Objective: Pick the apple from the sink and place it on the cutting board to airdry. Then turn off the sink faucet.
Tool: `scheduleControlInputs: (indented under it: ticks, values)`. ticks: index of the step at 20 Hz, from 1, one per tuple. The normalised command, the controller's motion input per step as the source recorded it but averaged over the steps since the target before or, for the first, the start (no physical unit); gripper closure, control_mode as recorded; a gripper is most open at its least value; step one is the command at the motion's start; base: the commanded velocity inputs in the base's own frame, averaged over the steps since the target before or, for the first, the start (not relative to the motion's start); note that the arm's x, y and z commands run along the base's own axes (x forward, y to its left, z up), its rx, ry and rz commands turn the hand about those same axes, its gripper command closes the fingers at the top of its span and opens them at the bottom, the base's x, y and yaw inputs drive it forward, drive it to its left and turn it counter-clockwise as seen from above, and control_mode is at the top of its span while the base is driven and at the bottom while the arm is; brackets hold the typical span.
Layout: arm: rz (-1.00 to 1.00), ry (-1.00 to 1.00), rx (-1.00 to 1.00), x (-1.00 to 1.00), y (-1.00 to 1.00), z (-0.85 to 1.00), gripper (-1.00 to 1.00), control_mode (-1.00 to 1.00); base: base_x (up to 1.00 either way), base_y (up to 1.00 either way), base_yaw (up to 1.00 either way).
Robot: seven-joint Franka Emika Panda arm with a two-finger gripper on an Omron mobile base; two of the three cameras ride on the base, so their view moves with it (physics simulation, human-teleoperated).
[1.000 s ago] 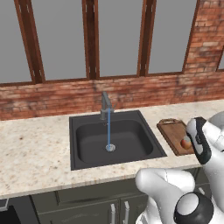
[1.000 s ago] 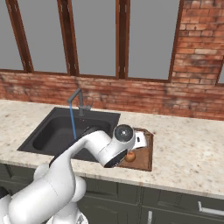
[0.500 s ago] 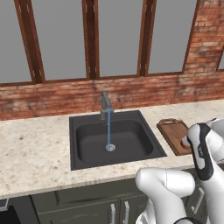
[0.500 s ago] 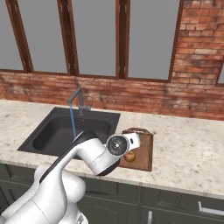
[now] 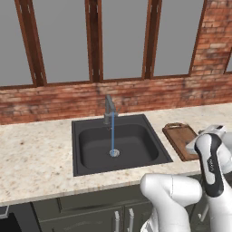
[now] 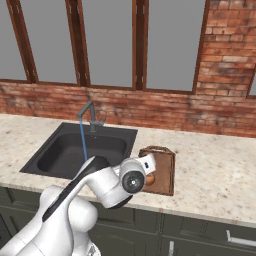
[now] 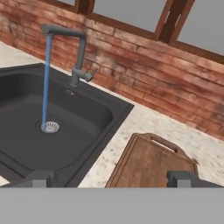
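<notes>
Pincer (image 7: 112, 178) released, tips spread wide, nothing between them, raised over near end of cutting board (image 7: 146, 164). Apple (image 6: 149, 179) resting on cutting board beside robot wrist, out of sink (image 5: 118, 144). Placement step judged complete; faucet step in hand. Water running from sink faucet (image 7: 76, 54) onto drain. Next move: swing toward faucet lever, push to shut off flow.

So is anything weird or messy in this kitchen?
Just one thing: the sink faucet is running a thin stream into the sink with nothing under it. The apple sits on the cutting board. No spills.
</notes>
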Motion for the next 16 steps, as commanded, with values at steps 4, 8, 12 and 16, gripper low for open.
scheduleControlInputs:
  ticks: [4,8,12,16]
  values:
    - [0.13,-0.02,0.02,0.0,0.06,0.13,-1.0,-1.0,0.0,0.0,0.0]
    - [0.13,0.0,0.05,0.02,0.04,0.19,-1.0,-1.0,0.0,0.0,0.0]
    - [0.12,0.01,0.05,0.06,0.1,0.09,-1.0,-1.0,0.0,0.0,0.0]
    - [0.05,-0.03,0.0,0.03,0.24,0.01,-1.0,-1.0,0.0,0.0,0.0]
